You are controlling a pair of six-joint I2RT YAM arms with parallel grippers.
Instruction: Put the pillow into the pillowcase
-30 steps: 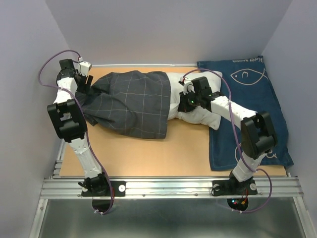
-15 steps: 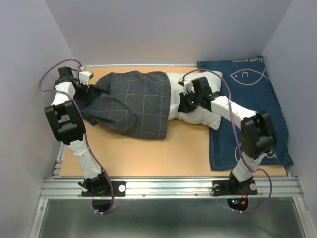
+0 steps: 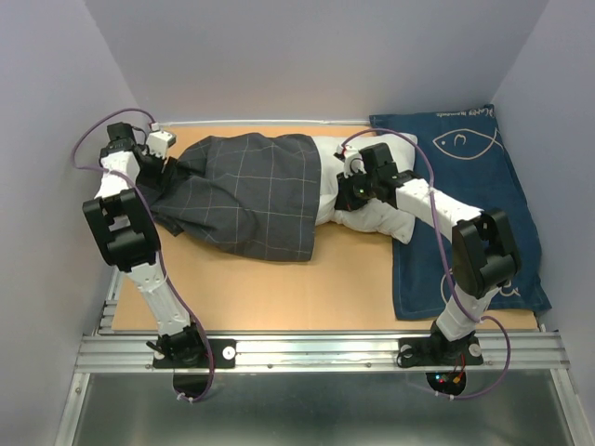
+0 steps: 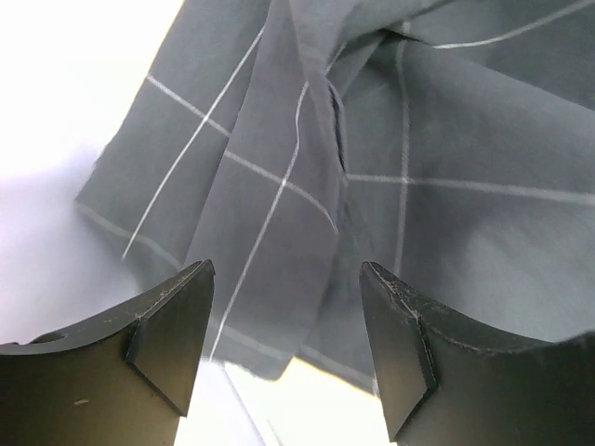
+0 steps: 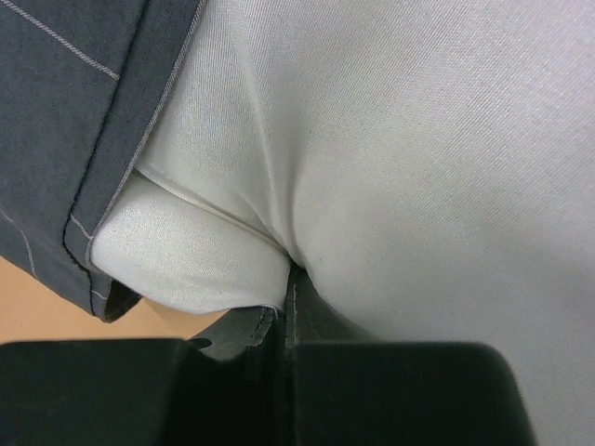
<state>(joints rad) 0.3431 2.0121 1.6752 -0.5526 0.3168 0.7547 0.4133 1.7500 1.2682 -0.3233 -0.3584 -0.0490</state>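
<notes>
Top view, layout: the pillow lies with its long axis left–right, mostly inside the pillowcase. Its bare end points right, out of the pillowcase mouth.
Left wrist view, left gripper: jaws apart and empty, poised over bunched folds at the pillowcase's far-left end.
Right wrist view, right gripper: jaws clamped on a pinch of pillow just outside the pillowcase hem.
Step advice: anchor the pillowcase's left end first, then feed the pillow along its axis — the hem may snag.

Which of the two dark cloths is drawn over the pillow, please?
The grey grid-patterned pillowcase, covering part of the pillow; the navy fish-print cloth just lies flat at right.
</notes>
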